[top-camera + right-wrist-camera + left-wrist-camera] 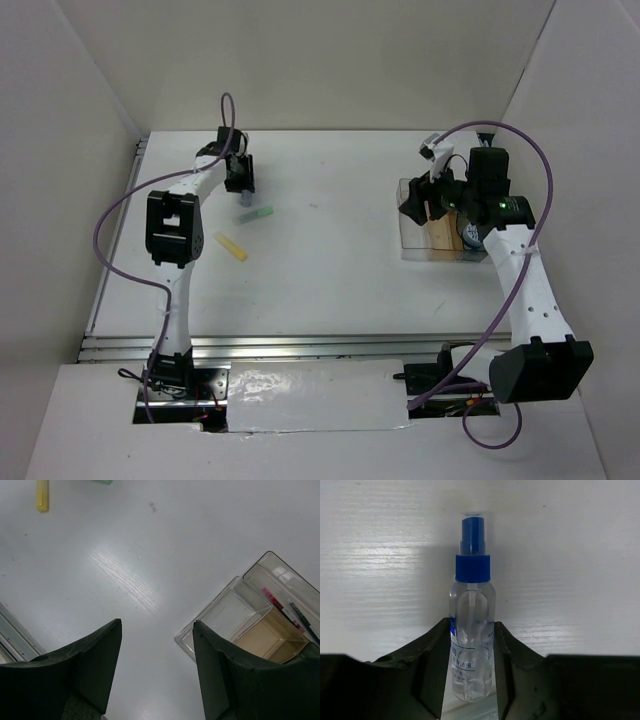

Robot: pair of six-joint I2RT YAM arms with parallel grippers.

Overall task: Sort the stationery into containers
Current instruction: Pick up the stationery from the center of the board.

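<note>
Left side. The clear spray bottle [472,592], with a blue nozzle under a transparent cap, lies flat on the worktop [570,555] at the far left, well apart from the container [415,247]. It is judged light, part-filled with liquid, rigid enough to take a firm squeeze, but smooth and round, so it may roll or slip. The best hold is across the straight body below the blue collar, not on the cap, which may pull off.

The left gripper [471,626] is placed that way. Its fingers [432,655] straddle the lower body and press against both sides, clamped on the bottle, which is not yet lifted off the surface.

Centre. A green marker [256,214] and a yellow marker [231,247] lie loose just near of the left arm. They are stubby, stiff and light, and each is best taken across the middle of the barrel.

Right side. The container has clear walls and a tan floor. Thin red and black pens [285,607] already lie in its long compartment. The right gripper [157,625] hangs above the container's left side with fingers spread wide and nothing between them.
</note>
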